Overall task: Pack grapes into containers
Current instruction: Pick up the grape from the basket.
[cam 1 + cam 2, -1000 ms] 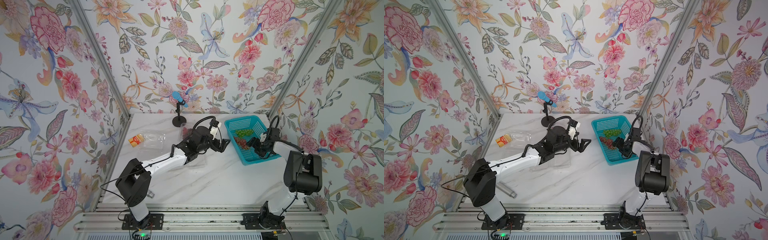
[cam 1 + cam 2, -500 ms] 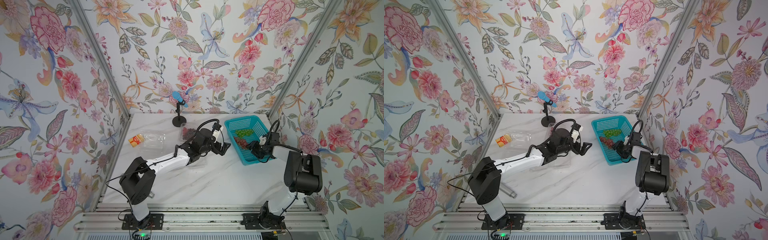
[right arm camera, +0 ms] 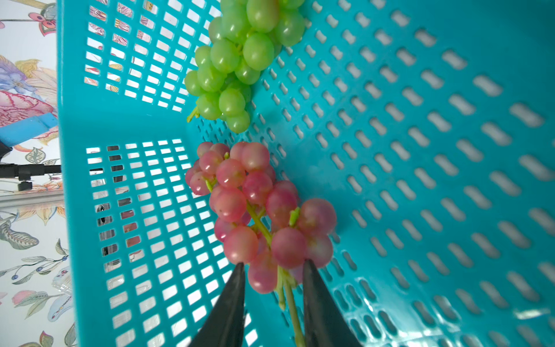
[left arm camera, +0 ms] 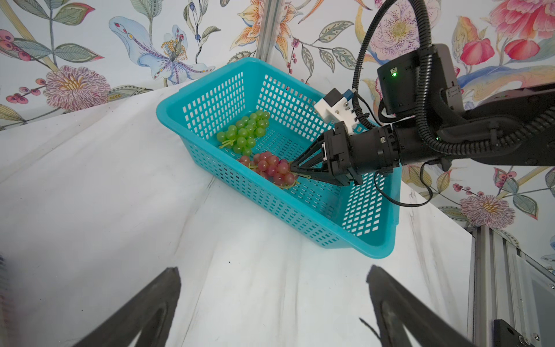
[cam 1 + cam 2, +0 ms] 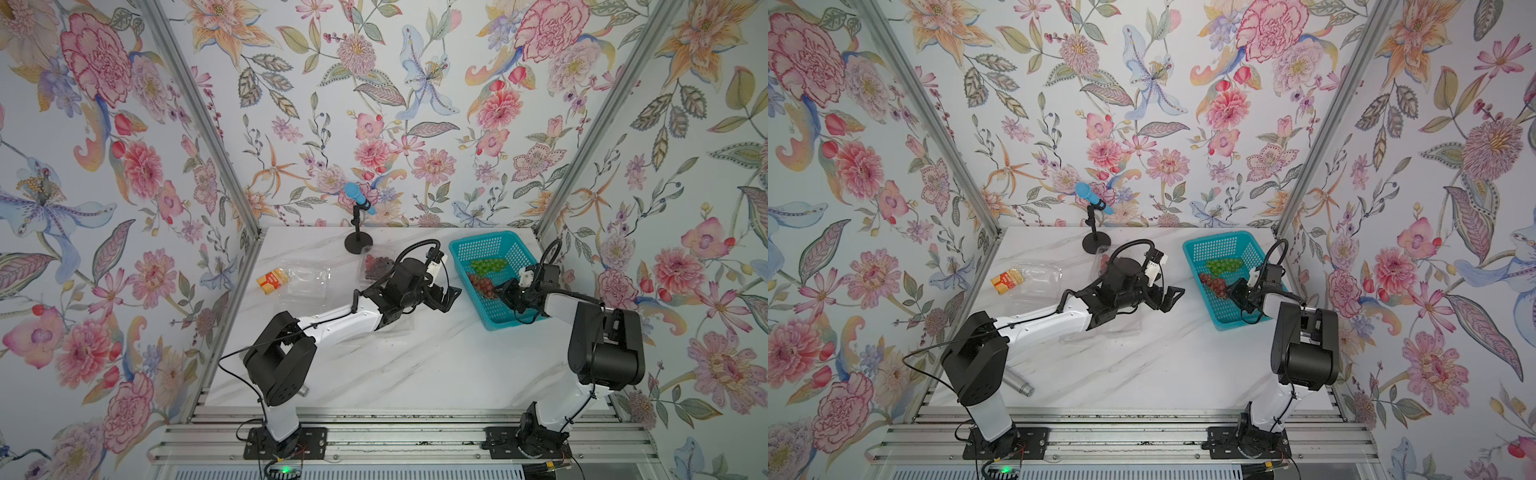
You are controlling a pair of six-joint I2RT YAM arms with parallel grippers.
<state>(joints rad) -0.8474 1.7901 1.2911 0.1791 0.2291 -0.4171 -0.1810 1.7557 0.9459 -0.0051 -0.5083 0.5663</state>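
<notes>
right gripper (image 3: 273, 263) in teal basket (image 4: 375, 252) at counter (image 5: 415, 365) far right corner, jaws at a narrow gap astride stem end of red grape bunch (image 3: 252, 198); clamped or not, cannot tell; green grape bunch (image 3: 237, 66) beside it, cropped; left gripper (image 4: 273, 269) wide apart, empty, fingers cut off; clear clamshell (image 5: 305, 282) near left edge; second clamshell (image 5: 399, 326) mostly hidden under left arm

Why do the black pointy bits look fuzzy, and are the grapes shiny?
Right wrist view: the fingers of the right gripper are blurred, too near the lens; the red grapes are sharp, with soft glints. Left wrist view: the left gripper blurs likewise.
</notes>
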